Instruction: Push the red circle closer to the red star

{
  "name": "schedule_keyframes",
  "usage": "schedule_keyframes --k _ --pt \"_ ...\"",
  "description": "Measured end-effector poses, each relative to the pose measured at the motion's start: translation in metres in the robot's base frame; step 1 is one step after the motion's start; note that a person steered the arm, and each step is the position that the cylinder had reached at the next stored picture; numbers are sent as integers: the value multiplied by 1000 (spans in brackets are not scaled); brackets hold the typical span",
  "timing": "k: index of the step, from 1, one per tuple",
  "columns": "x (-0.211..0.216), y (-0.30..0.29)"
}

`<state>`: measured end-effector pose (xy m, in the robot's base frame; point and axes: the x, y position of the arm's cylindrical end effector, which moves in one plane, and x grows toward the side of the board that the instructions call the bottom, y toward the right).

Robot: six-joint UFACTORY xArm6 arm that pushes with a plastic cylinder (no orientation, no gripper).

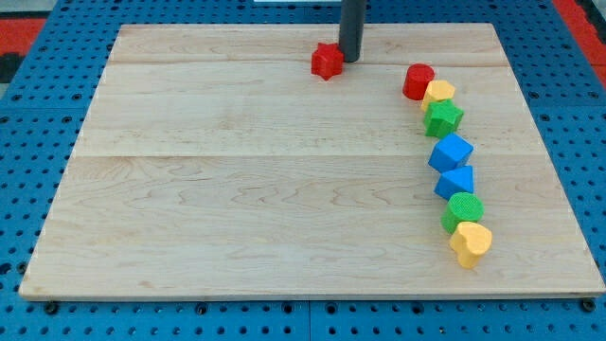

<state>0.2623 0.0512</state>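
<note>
The red star [327,62] lies near the top middle of the wooden board [237,189]. My tip [350,59] stands just to the right of the star, touching or nearly touching it. The red circle [418,81] lies further to the view's right, at the top end of a curved line of blocks. It touches the yellow block [438,93] below it. The tip is well left of the red circle.
Below the yellow block the line runs down the right side: a green star [443,117], a blue cube [451,152], a blue block [455,182], a green circle [463,210] and a yellow heart [471,242]. The board's right edge is close by.
</note>
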Motion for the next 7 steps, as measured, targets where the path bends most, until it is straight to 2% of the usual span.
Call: schedule_keyframes --k 1,2,3,4,6,7 --pt "4 -38" --pt "48 -80" --pt "42 -98" --pt "10 -96" --pt "59 -150" --pt "2 -92"
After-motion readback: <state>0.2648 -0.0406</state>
